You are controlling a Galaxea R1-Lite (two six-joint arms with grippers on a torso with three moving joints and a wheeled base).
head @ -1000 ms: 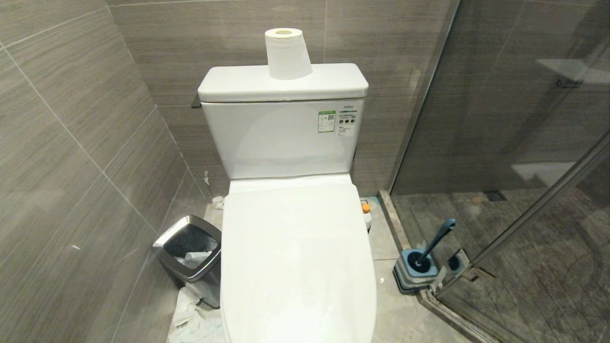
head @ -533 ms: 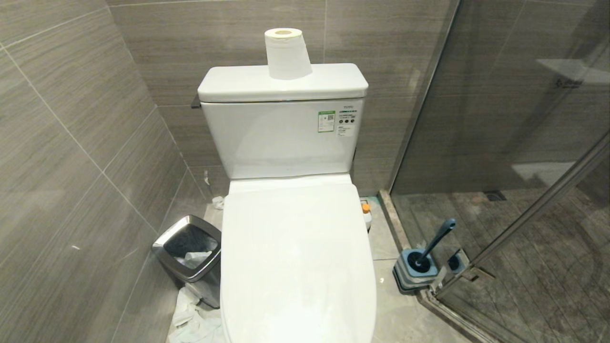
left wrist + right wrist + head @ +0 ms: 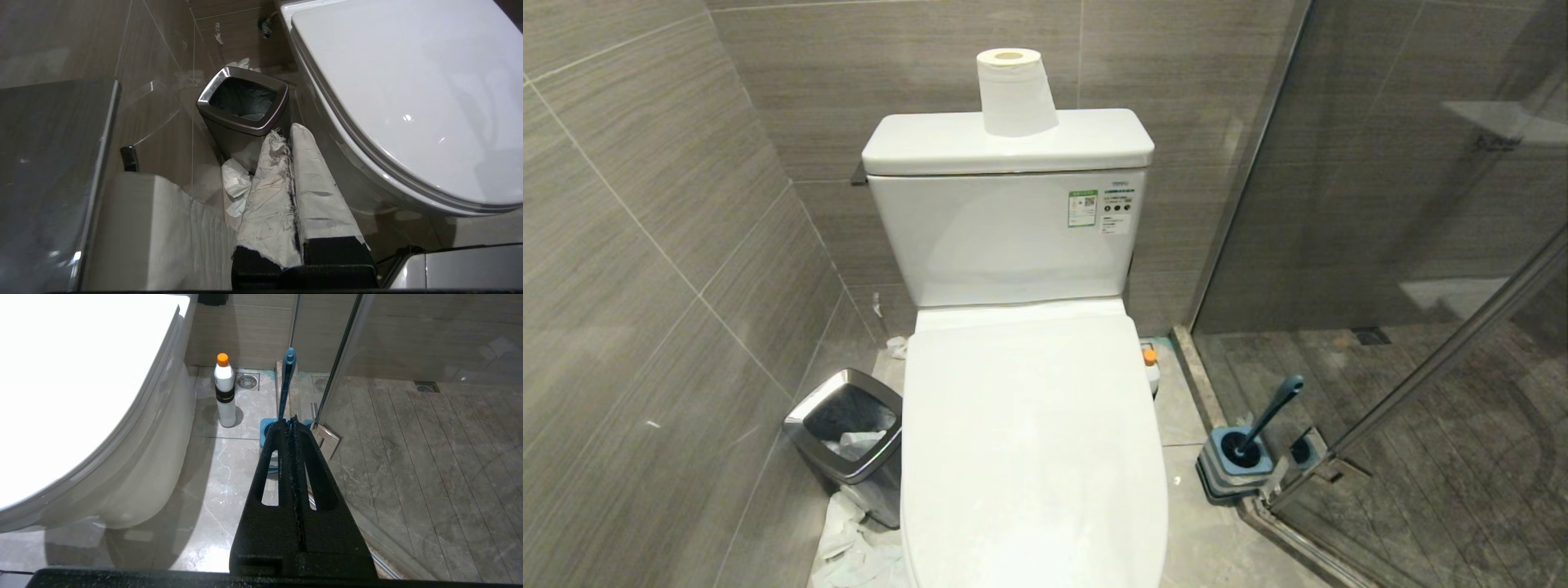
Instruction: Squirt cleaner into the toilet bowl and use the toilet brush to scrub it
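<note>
Toilet bowl (image 3: 1033, 441) lidded; both grippers (image 3: 291, 134) (image 3: 291, 426) low beside it, fingers together.

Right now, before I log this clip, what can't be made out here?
- Bowl: closed lid covers it, all views.
- Cleaner bottle: head view shows mostly its cap behind the toilet.
- Brush head: sunk in its holder.
- Tank label: print too small.
</note>
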